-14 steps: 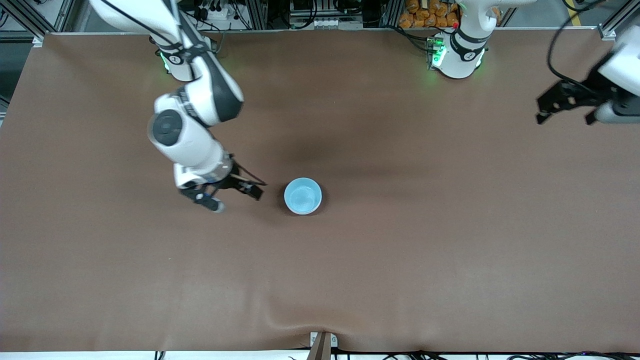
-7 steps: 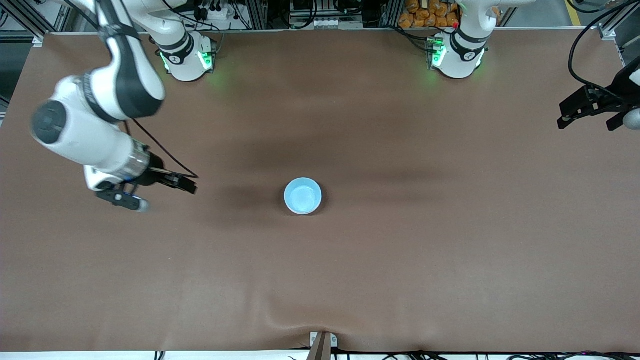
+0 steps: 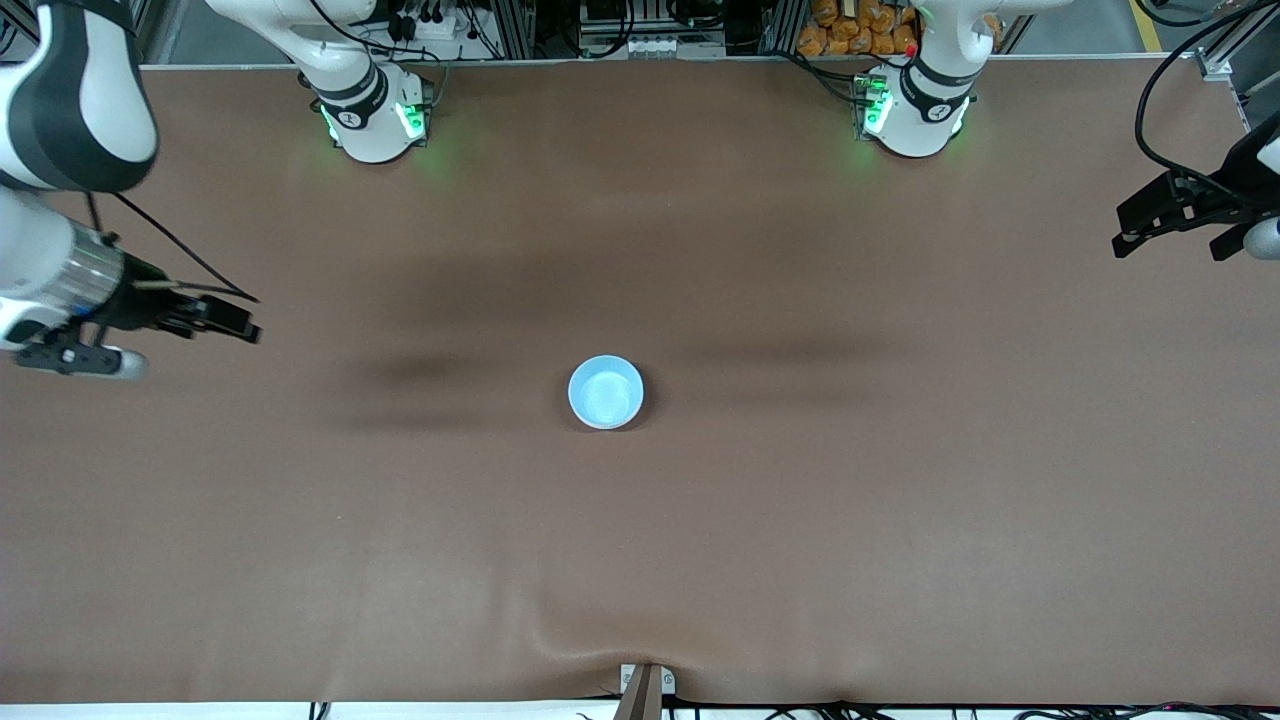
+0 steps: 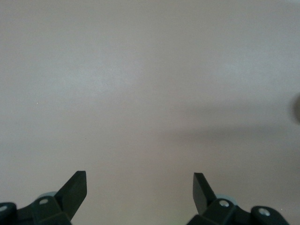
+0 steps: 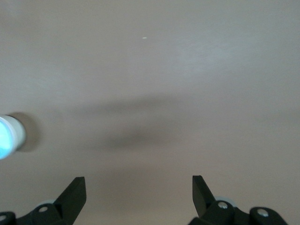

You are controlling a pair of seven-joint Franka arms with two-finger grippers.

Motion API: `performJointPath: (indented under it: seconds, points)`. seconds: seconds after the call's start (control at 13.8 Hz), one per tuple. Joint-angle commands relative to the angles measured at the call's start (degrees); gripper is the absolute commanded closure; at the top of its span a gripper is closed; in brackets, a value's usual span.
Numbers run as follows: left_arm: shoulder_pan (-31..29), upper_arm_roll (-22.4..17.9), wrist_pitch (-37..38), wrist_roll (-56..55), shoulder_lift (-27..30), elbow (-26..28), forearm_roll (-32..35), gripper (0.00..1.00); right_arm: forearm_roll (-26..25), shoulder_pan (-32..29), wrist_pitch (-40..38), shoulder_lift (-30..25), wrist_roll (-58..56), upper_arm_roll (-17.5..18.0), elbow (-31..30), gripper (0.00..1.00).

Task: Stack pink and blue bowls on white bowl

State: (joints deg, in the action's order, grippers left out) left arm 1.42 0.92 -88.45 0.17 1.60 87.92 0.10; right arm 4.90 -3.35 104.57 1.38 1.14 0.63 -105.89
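Note:
A light blue bowl (image 3: 605, 392) stands upright at the middle of the brown table (image 3: 800, 520). It also shows at the edge of the right wrist view (image 5: 5, 136), where a white wall rings the blue inside. No pink bowl shows, and no separate white bowl. My right gripper (image 3: 190, 345) is open and empty over the right arm's end of the table, well clear of the bowl; its own view (image 5: 139, 185) shows bare table between the fingers. My left gripper (image 3: 1170, 250) is open and empty over the left arm's end; its own view (image 4: 139, 180) shows only bare table.
The two arm bases (image 3: 370, 110) (image 3: 915, 105) stand at the table edge farthest from the front camera. A small bracket (image 3: 645, 685) sits at the nearest edge, where the table cover is wrinkled.
My right gripper has swung from right beside the blue bowl out to the right arm's end of the table, open and empty. My left gripper drifted outward, then held still. The bowl has not moved.

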Motion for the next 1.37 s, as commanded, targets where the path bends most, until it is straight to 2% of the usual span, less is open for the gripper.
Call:
performJointPath:
  seconds: [0.0, 0.14, 0.29, 0.65, 1.3]
  points:
    - [-0.11, 0.22, 0.74, -0.52, 0.42, 0.14, -0.89, 0.0, -4.54, -0.43, -3.91, -3.66, -1.58, 0.86, 1.73, 0.0]
    - [0.07, 0.39, 0.74, -0.52, 0.42, 0.06, -0.89, 0.0, -4.9, -0.25, -11.19, -3.32, -1.58, 0.51, 9.0, 0.0]
    - [0.16, 0.48, 0.74, -0.61, 0.42, 0.06, -0.89, 0.0, -6.13, 0.89, -13.51, -3.14, -1.67, -0.45, 12.9, 0.0]
    - [-0.02, 0.48, 0.74, -0.44, -0.37, -0.03, -0.89, 0.0, -6.31, 1.33, -15.35, -3.14, -3.96, -1.86, 16.15, 0.0]
    - [0.33, 0.57, 0.74, -0.61, -0.55, -0.21, -0.62, 0.0, -6.05, 1.77, -15.62, -2.96, 1.4, -1.6, 15.98, 0.0]
